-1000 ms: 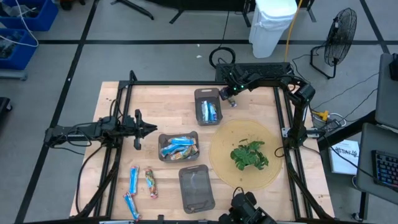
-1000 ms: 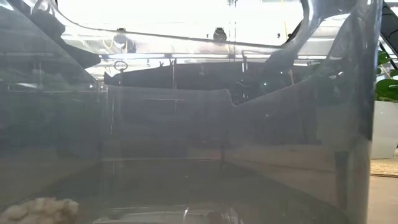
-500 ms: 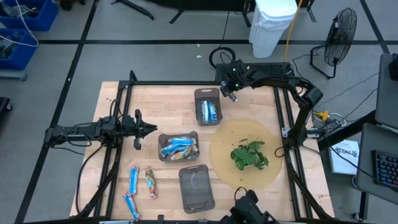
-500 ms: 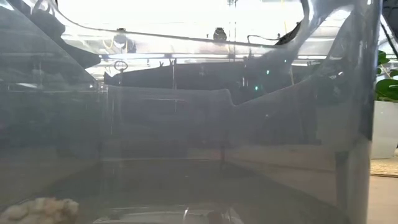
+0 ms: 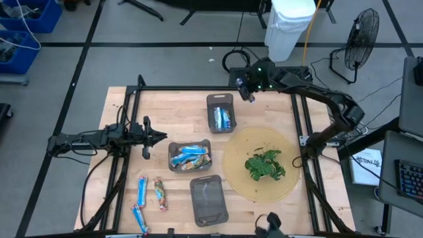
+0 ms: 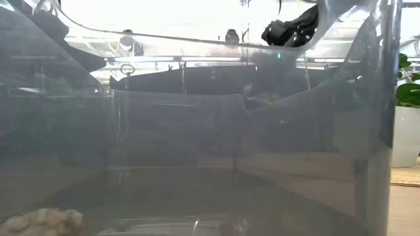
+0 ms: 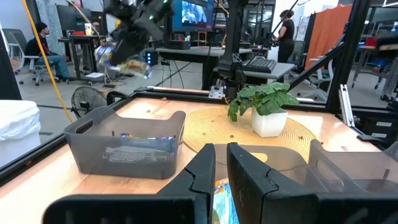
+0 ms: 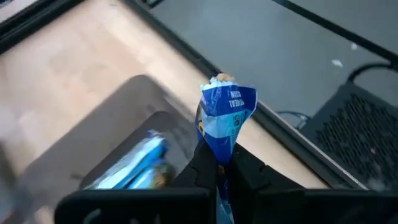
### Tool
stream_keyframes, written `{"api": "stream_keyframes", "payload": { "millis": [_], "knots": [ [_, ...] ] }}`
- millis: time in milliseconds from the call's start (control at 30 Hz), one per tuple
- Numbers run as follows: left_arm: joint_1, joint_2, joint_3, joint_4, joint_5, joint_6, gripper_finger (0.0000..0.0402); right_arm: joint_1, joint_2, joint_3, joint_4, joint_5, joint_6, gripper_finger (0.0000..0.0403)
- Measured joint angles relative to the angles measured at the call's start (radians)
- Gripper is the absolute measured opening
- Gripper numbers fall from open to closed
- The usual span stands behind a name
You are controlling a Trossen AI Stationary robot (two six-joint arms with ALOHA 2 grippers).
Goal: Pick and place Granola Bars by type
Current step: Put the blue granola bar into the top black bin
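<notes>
My right gripper (image 5: pixel 247 92) is shut on a blue-and-white granola bar (image 8: pixel 225 118), in the air by the far right corner of the far grey tray (image 5: pixel 221 112), which holds blue bars (image 8: pixel 134 165). It also shows in the left wrist view (image 7: pixel 127 43). My left gripper (image 5: pixel 160 137) is slightly open and empty, left of the middle tray (image 5: pixel 190 156), which holds several bars. Three loose bars lie on the table at the near left: two blue (image 5: pixel 142 188) (image 5: pixel 139 217) and one brownish (image 5: pixel 160 194). My right gripper pinches the bar near its middle between its two fingers. One end of the bar sticks out past the fingertips. The fingers come from above, slanting down, and the bar hangs below them (image 7: pixel 124 62), lifted clear of tray and table.
An empty grey tray (image 5: pixel 209 198) stands at the near middle. A green plant (image 5: pixel 264 164) stands on a round woven mat (image 5: pixel 238 178) at the right. A black frame (image 5: pixel 301 132) runs round the table. A tray wall (image 6: pixel 197 131) fills the low view.
My right gripper has risen and gone a little toward the table's far edge, away from the far tray, keeping the blue-and-white bar in its shut fingers. Its arm has swung out toward the right.
</notes>
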Motion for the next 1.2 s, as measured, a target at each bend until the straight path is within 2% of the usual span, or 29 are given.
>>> {"api": "stream_keyframes", "payload": {
  "millis": [133,233,333,467,767,1200],
  "knots": [
    [0.0,0.0,0.0,0.0,0.0,0.0,0.0047,0.063,-0.07,-0.045,-0.01,-0.007,-0.087,0.0006],
    [0.0,0.0,0.0,0.0,0.0,0.0,0.0047,0.101,-0.127,-0.113,-0.011,-0.091,-0.185,0.0005],
    [0.0,0.0,0.0,0.0,0.0,0.0,0.0047,0.128,-0.183,-0.188,0.024,-0.166,-0.179,0.0005],
    [0.0,0.0,0.0,0.0,0.0,0.0,0.0047,0.166,-0.264,-0.295,0.09,-0.21,-0.154,0.0005],
    [0.0,0.0,0.0,0.0,0.0,0.0,0.0047,0.256,-0.411,-0.464,0.222,-0.214,-0.079,0.0005],
    [0.0,0.0,0.0,0.0,0.0,0.0,0.0047,0.408,-0.452,-0.488,0.324,-0.216,-0.029,0.0005]
  ]
}}
